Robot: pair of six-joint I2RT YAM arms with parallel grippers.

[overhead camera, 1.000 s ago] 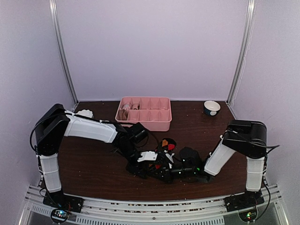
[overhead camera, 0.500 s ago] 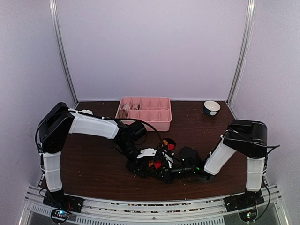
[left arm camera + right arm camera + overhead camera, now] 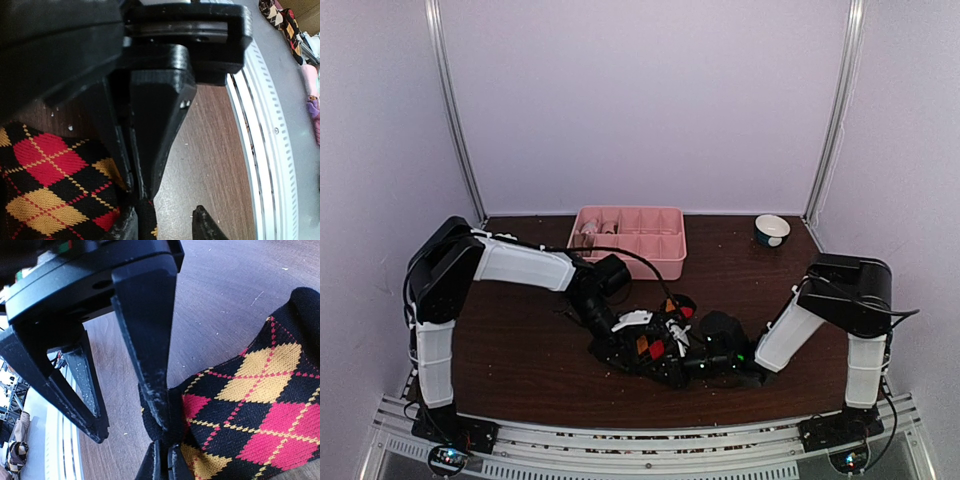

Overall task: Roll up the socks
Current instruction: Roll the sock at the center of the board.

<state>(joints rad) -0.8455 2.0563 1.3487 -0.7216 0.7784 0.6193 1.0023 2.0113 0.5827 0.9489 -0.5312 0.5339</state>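
Brown table (image 3: 520, 345) — socks (image 3: 655, 347), pink tray (image 3: 630, 264), bowl (image 3: 772, 230)

Left jaws narrower at sock (image 3: 250, 405)

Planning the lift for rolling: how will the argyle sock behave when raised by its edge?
Probably floppy: the argyle sock puckers where the right gripper pinches it, so its free end should droop. Likely light, being thin knit. Pushed, it would probably bunch on the table rather than slide.

Markings: none legible.
No text, label, brand, number or sign can be read in any view; the sock (image 3: 260, 405) bears only an argyle pattern.
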